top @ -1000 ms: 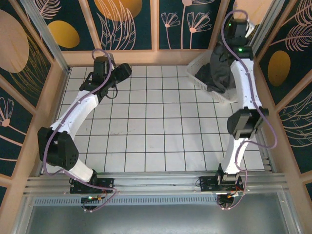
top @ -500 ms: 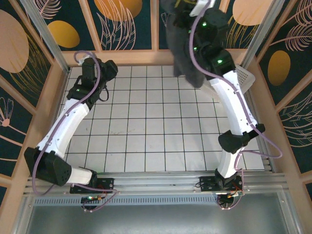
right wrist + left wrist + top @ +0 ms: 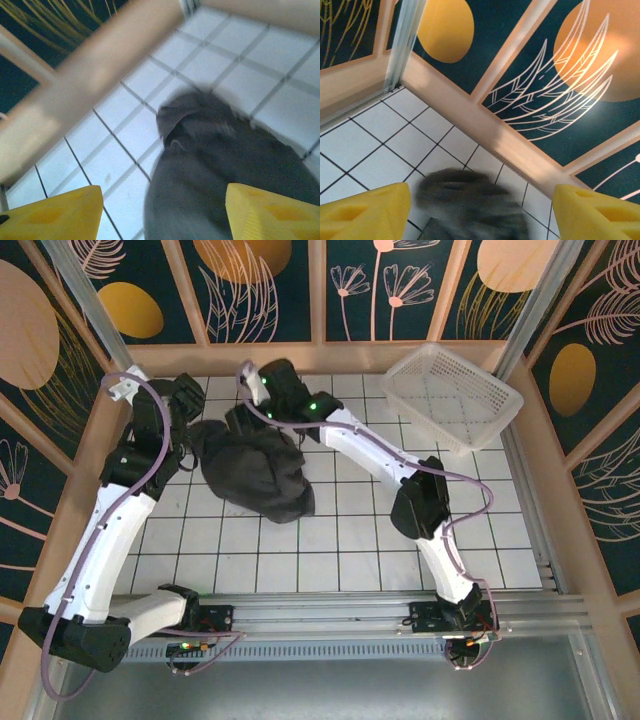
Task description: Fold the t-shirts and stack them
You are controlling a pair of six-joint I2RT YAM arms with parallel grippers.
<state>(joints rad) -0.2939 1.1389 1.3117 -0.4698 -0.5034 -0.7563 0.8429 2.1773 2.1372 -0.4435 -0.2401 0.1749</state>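
While the t-shirts [image 3: 252, 472] lie heaped, right end effector [image 3: 162, 200] spread wide above them, left end effector [image 3: 481, 200] likewise, both empty.

One heap of dark t-shirts [image 3: 255, 475] lies on the one tiled surface [image 3: 340, 540], toward ten o'clock; the number of shirts in it cannot be told. One white mesh basket [image 3: 455, 395] stands at one o'clock. There are two arms, the left arm [image 3: 110, 530] and the right arm [image 3: 380, 455], and two hands, the left hand [image 3: 480, 212] and the right hand [image 3: 162, 212], each with two yellow fingers [image 3: 365, 212].
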